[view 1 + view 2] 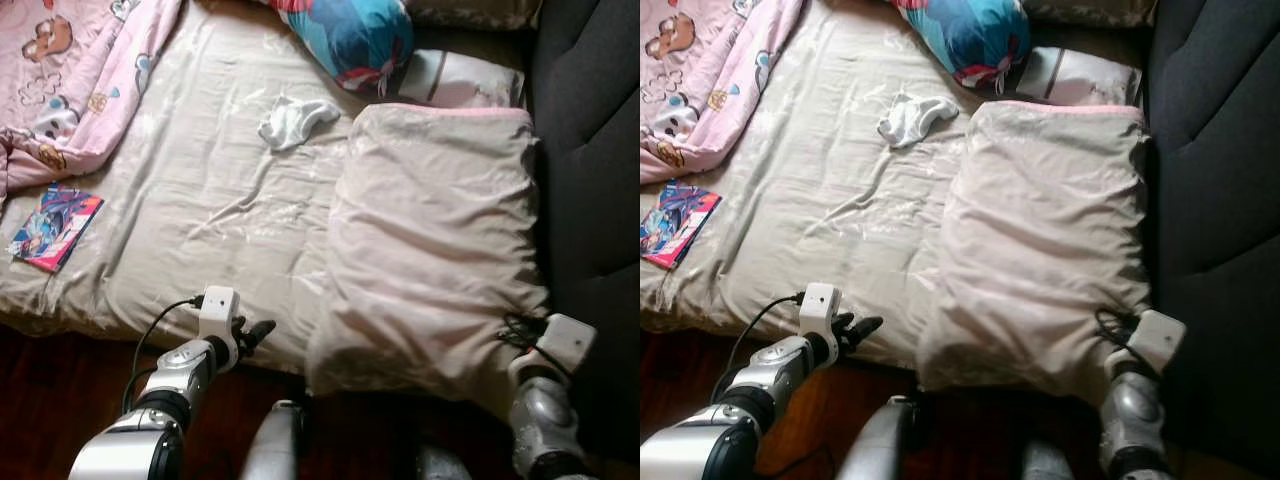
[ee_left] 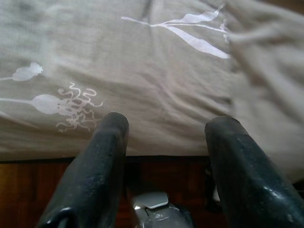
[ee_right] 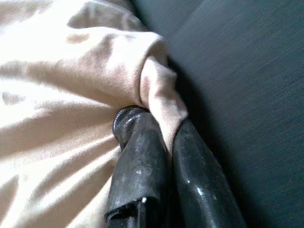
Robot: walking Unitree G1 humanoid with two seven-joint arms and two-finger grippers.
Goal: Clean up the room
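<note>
A large beige pillow (image 1: 430, 240) lies on the right side of the bed, next to the dark headboard. My right gripper (image 3: 164, 142) is shut on the pillow's near right corner (image 3: 159, 95), pinching a fold of its fabric between the fingers. My left gripper (image 1: 258, 333) is open at the bed's near edge, just left of the pillow's lower left corner, holding nothing. In the left wrist view its fingers (image 2: 107, 156) point at the beige sheet (image 2: 142, 71).
A white sock (image 1: 293, 121) lies mid-bed. A blue and red cushion (image 1: 350, 35) and a white pillow (image 1: 460, 78) sit at the back. A pink blanket (image 1: 70, 80) covers the left corner. A colourful book (image 1: 55, 226) rests near the left edge. Dark wood floor (image 1: 50, 400) lies below.
</note>
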